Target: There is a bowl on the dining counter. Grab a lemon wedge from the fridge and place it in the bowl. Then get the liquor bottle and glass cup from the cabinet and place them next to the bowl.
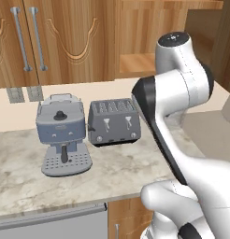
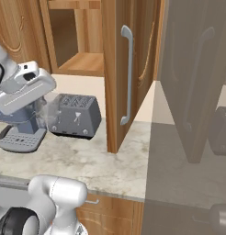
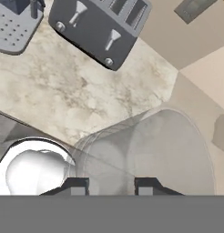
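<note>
Glass: see-through cup (image 3: 150, 150), held between the two dark tips of the gripper (image 3: 111, 185), up above the counter.
Gripper: closed on the cup, one tip on each side of its wall.
Cup in the right base view: faint, just by the hand (image 2: 43, 110), in front of the toaster.
Counter (image 1: 117, 168): pale stone with marks.
Toaster (image 1: 113, 122): grey, stands on the counter.
Coffee machine (image 1: 61, 133): blue-grey, just beside the toaster.
Cabinet door (image 2: 121, 73): wood, swung open, with a grey handle.
</note>
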{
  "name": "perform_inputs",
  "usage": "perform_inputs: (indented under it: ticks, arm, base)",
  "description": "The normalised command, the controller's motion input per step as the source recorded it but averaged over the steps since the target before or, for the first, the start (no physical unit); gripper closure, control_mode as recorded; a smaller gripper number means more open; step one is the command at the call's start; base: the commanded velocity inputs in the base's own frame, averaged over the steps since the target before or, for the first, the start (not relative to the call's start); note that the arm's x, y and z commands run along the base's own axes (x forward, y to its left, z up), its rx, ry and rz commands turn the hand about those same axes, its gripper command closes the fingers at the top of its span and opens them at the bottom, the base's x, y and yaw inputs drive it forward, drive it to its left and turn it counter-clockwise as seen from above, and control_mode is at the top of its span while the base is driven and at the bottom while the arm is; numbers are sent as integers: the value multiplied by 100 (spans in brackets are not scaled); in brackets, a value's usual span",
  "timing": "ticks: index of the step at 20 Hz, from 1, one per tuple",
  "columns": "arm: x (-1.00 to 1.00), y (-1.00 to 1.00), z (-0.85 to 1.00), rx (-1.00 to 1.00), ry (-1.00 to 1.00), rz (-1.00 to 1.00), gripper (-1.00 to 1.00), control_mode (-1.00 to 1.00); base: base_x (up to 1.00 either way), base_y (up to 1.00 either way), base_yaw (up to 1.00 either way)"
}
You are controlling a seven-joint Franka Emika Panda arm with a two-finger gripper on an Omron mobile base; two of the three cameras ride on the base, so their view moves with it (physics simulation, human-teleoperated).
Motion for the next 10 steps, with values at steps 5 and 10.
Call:
perform_inputs:
  ticks: [5,10]
  arm:
    - [-17,0,-3,0,0,0,100,100]
    - [0,0,0,0,0,0,100,100]
  base:
    - [-80,15,0]
    - [-100,46,0]
